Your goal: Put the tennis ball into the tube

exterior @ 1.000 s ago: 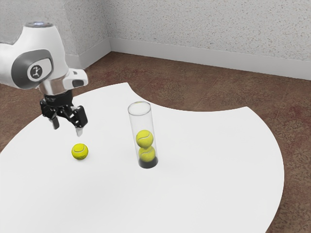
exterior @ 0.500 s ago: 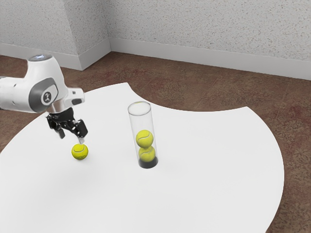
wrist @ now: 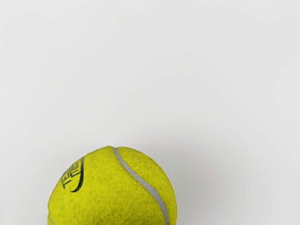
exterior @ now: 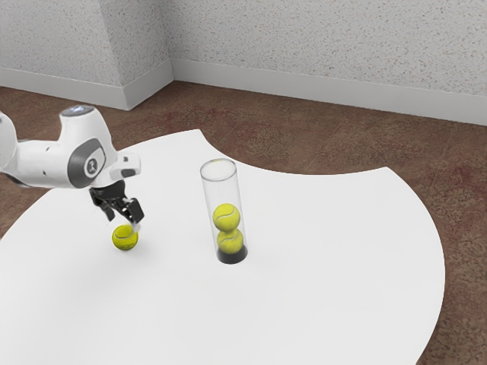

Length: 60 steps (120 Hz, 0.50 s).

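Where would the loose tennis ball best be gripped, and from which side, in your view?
Straight from above, I'd say, closing the open claw across the middle of the ball: it is round, so any two opposite sides should serve, and the tube stands apart.

Table [exterior: 327,251]: white, smooth top; rounded outer edge at the exterior view's right, concave scoop along the far side with a pointed corner at each end; near part runs out of frame; same top reads pale grey in the wrist view, with soft shading. Floor [exterior: 304,137]: brown, mottled, reddish patches; visible beyond the table and down its right side in the exterior view. Walls [exterior: 319,46]: light grey, dark speckle; they step through two corners toward the exterior view's left; plain pale baseboard [exterior: 304,87] along their foot, meeting the floor.
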{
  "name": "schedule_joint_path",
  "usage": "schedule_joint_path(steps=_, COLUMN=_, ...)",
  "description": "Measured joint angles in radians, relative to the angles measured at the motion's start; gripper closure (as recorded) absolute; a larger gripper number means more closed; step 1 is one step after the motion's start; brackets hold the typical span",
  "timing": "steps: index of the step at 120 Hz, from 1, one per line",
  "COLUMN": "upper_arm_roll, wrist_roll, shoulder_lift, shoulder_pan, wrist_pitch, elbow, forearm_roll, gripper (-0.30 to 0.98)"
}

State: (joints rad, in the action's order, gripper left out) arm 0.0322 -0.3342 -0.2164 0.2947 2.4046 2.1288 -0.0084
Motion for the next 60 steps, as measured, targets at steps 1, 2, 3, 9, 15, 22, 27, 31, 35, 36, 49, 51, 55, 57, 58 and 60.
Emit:
schedule_joint_path(steps=1, upper_arm_roll=0.0, wrist_roll=-0.002, shoulder_lift=-0.003, shoulder_pan=0.001, wrist_pitch=0.002, elbow=-0.002, forearm_roll=0.0, gripper=0.0)
schedule_joint_path(steps=2, upper_arm_roll=0.0, wrist_roll=-0.004, shoulder_lift=-0.005, shoulder_pan=0.001, wrist_pitch=0.004, elbow=-0.003, forearm_roll=0.0, gripper=0.0)
schedule_joint_path(steps=3, upper_arm_roll=0.0, wrist_roll=-0.006, shoulder_lift=-0.009, shoulder_pan=0.002, wrist_pitch=0.005, elbow=-0.006, forearm_roll=-0.001, gripper=0.0)
schedule_joint_path(steps=9, upper_arm_roll=0.0, wrist_roll=-0.016, shoulder_lift=-0.028, shoulder_pan=0.006, wrist_pitch=0.014, elbow=-0.017, forearm_roll=-0.002, gripper=0.0)
schedule_joint_path(steps=15, upper_arm_roll=0.0, wrist_roll=-0.026, shoulder_lift=-0.041, shoulder_pan=0.008, wrist_pitch=0.021, elbow=-0.022, forearm_roll=-0.002, gripper=0.0)
schedule_joint_path(steps=22, upper_arm_roll=0.0, wrist_roll=-0.036, shoulder_lift=-0.062, shoulder_pan=0.009, wrist_pitch=0.027, elbow=-0.028, forearm_roll=-0.004, gripper=0.0)
schedule_joint_path(steps=27, upper_arm_roll=0.0, wrist_roll=-0.042, shoulder_lift=-0.077, shoulder_pan=0.009, wrist_pitch=0.03, elbow=-0.032, forearm_roll=-0.006, gripper=0.0)
schedule_joint_path(steps=31, upper_arm_roll=-0.001, wrist_roll=-0.048, shoulder_lift=-0.086, shoulder_pan=0.013, wrist_pitch=0.032, elbow=-0.034, forearm_roll=-0.007, gripper=0.0)
schedule_joint_path(steps=35, upper_arm_roll=-0.001, wrist_roll=-0.053, shoulder_lift=-0.093, shoulder_pan=0.02, wrist_pitch=0.034, elbow=-0.035, forearm_roll=-0.007, gripper=0.0)
schedule_joint_path(steps=36, upper_arm_roll=-0.001, wrist_roll=-0.054, shoulder_lift=-0.094, shoulder_pan=0.022, wrist_pitch=0.034, elbow=-0.035, forearm_roll=-0.007, gripper=0.0)
schedule_joint_path(steps=49, upper_arm_roll=-0.001, wrist_roll=-0.068, shoulder_lift=-0.114, shoulder_pan=0.029, wrist_pitch=0.038, elbow=-0.038, forearm_roll=-0.007, gripper=0.0)
schedule_joint_path(steps=51, upper_arm_roll=-0.001, wrist_roll=-0.07, shoulder_lift=-0.117, shoulder_pan=0.029, wrist_pitch=0.038, elbow=-0.039, forearm_roll=-0.007, gripper=0.0)
schedule_joint_path(steps=55, upper_arm_roll=-0.001, wrist_roll=-0.074, shoulder_lift=-0.124, shoulder_pan=0.029, wrist_pitch=0.039, elbow=-0.042, forearm_roll=-0.007, gripper=0.0)
schedule_joint_path(steps=57, upper_arm_roll=-0.001, wrist_roll=-0.076, shoulder_lift=-0.127, shoulder_pan=0.03, wrist_pitch=0.039, elbow=-0.043, forearm_roll=-0.008, gripper=0.0)
schedule_joint_path(steps=58, upper_arm_roll=-0.001, wrist_roll=-0.077, shoulder_lift=-0.128, shoulder_pan=0.03, wrist_pitch=0.04, elbow=-0.044, forearm_roll=-0.008, gripper=0.0)
schedule_joint_path(steps=60, upper_arm_roll=-0.001, wrist_roll=-0.079, shoulder_lift=-0.13, shoulder_pan=0.031, wrist_pitch=0.04, elbow=-0.045, forearm_roll=-0.008, gripper=0.0)
